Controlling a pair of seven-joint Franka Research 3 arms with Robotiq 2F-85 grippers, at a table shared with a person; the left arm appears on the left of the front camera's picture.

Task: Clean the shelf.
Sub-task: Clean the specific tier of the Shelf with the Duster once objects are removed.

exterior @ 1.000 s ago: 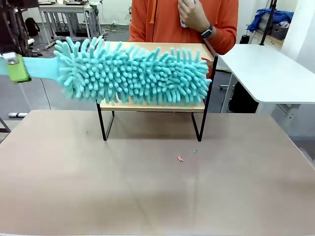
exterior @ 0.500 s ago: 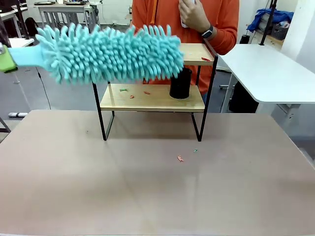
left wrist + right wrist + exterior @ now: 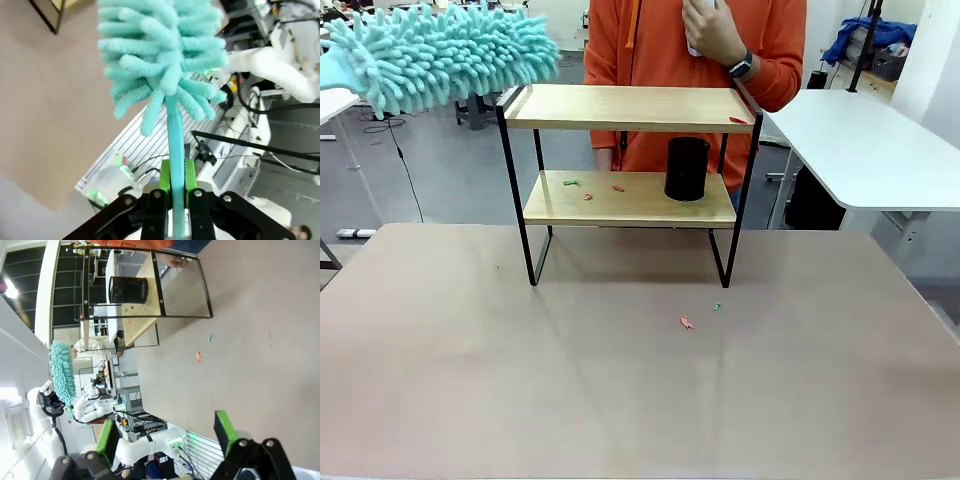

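Shelf, a small two-tier rack with a thin black metal frame and two light wooden boards, stands at the far middle of the table, directly in front of a person in an orange top. A second ago the fluffy turquoise microfibre duster lay across the whole front of the shelf. It has since swung up and away, and now hangs at the upper left, with its tip just beside the top board's left corner and off both boards. The left gripper is clamped tight on the duster's flat turquoise handle, a green pad on each side. The right gripper hangs over the table with its jaws wide apart and nothing between them. On the lower board a black mesh cup stands to the right, and small red and green scraps lie to its left. One red scrap sits at the top board's right end. I judge the sweep unfinished and another pass needed. The matte grey-brown table carries two tiny scraps in front of the shelf. Beyond it are a white side table on the right and a grey floor.
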